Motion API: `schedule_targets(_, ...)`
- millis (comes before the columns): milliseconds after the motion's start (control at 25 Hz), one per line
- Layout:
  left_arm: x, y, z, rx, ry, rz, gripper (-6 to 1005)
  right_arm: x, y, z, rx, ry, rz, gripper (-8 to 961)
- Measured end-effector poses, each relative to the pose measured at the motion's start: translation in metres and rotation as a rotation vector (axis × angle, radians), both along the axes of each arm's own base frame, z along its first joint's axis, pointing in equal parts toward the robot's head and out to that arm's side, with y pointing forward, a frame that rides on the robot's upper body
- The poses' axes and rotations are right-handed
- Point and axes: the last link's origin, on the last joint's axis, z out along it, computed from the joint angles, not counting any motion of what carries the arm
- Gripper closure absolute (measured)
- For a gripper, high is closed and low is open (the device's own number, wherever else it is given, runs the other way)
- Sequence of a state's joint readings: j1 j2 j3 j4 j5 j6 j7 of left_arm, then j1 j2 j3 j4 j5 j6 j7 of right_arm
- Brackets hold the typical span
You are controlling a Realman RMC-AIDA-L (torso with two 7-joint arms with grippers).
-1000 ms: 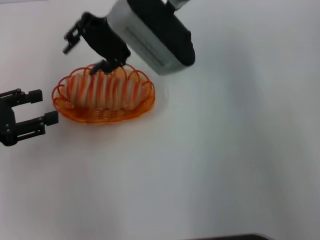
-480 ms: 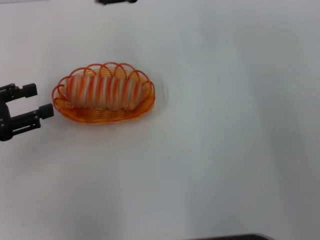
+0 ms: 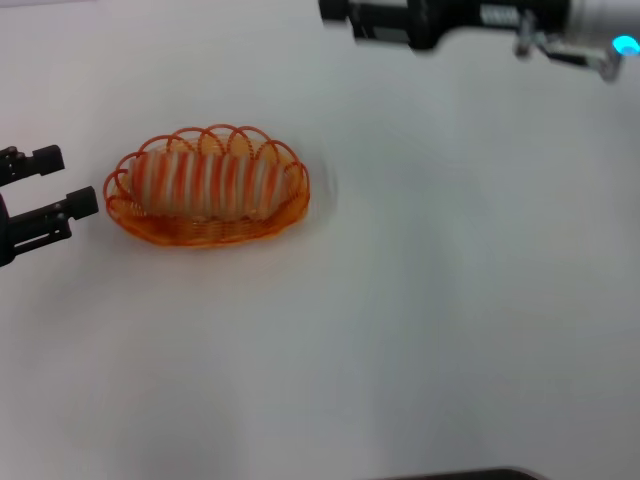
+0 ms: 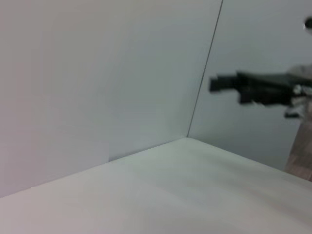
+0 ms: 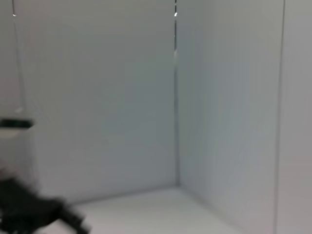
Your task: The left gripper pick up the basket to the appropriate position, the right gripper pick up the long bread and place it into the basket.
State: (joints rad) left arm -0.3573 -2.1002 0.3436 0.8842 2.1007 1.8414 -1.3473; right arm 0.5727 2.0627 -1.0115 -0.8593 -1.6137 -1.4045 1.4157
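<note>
— Basket first, since it is the biggest thing on the white table: how does it sit?

— Flat on the table, left of centre in the head view. It is an oval of thin orange wire with see-through sides and a rim of rounded loops. The long bread lies inside it lengthwise, filling most of it, pale tan with orange-red ridges across it, like a row of segments.

— And the left gripper?

— At the left edge of the head view, raised clear of the table. Its two short black fingers stand parted with a clear gap between them, and nothing is in that gap. The fingertips point at the basket's left end and appear just beside the rim, apart from it, not touching.

— The right gripper?

— Along the top edge of the head view, well apart from the basket and beyond it, lying across the picture with its tip toward the left. Black body with a white label, silver wrist, a blue light showing at the far right. It is smeared there, so I cannot tell how its fingers stand; it seems to hold nothing.

— Do the wrist views help?

— Little. The left wrist view shows pale walls, the table surface and the right gripper as a dark blurred bar. The right wrist view shows walls and a dark blurred shape low in one corner, which I cannot name.
</note>
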Motion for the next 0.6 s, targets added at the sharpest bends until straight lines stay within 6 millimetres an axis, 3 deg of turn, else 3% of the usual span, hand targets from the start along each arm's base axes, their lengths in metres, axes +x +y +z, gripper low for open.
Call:
schedule_targets(280,0.002,-0.001,-0.004,-0.01,-0.007,-0.012,297,0.056,-0.048,0.006,-0.248,-0.156,-0.047,319)
schedule_targets(600,0.005,0.0,-0.007,-0.016,-0.01,-0.025,296,0.099,-0.079,0.007,-0.136,-0.156,-0.091,327)
